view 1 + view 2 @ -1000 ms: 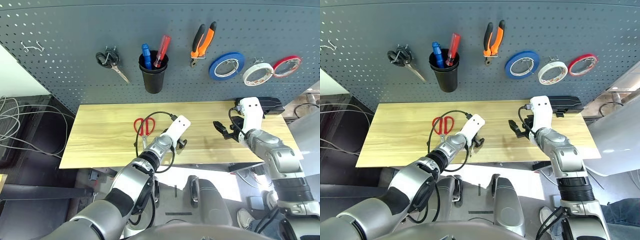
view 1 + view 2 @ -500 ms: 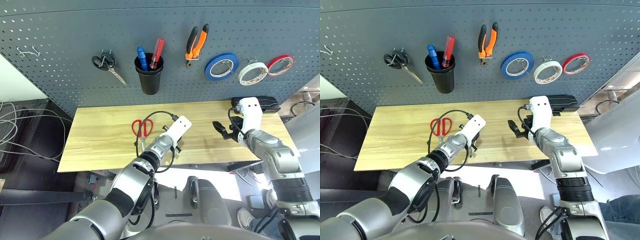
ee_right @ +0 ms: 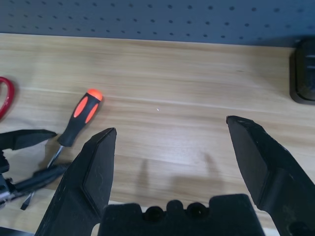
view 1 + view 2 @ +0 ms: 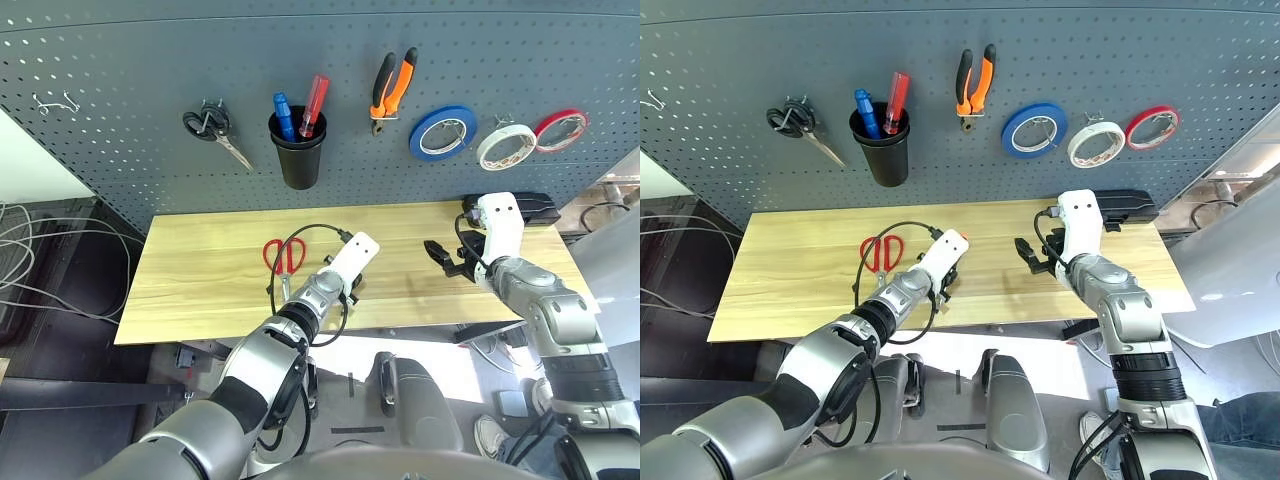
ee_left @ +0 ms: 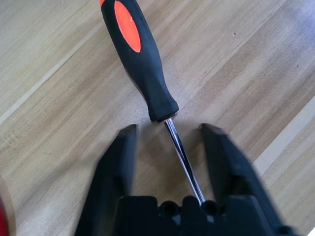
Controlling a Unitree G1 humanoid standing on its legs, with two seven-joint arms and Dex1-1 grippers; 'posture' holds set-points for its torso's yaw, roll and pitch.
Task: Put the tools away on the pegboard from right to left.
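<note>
The slim screwdriver's orange-and-black handle [image 5: 140, 54] lies flat on the wooden table [image 4: 200, 270]. Its metal shaft [image 5: 181, 156] runs between the spread fingers of my left gripper [image 5: 170, 142], which is open and does not clamp it. The right wrist view shows the screwdriver [image 3: 78, 118] from the side. Red-handled scissors [image 4: 283, 255] lie just left of my left gripper [image 4: 348, 288]. On the pegboard [image 4: 130, 60] hang the orange-and-black pliers [image 4: 390, 85] and the white tape roll [image 4: 505, 146]. My right gripper [image 4: 440, 255] hovers open and empty over the table's right half.
Also on the pegboard are black-handled scissors [image 4: 212, 127], a black cup [image 4: 300, 152] with a blue and a red screwdriver, a blue tape roll [image 4: 442, 132] and a red one [image 4: 560, 130]. An empty hook [image 4: 55, 100] sits far left. A black box [image 4: 525, 208] lies back right.
The camera tilted, shifting the whole picture. My left gripper has edged slightly left over the screwdriver. The right arm has stayed put.
</note>
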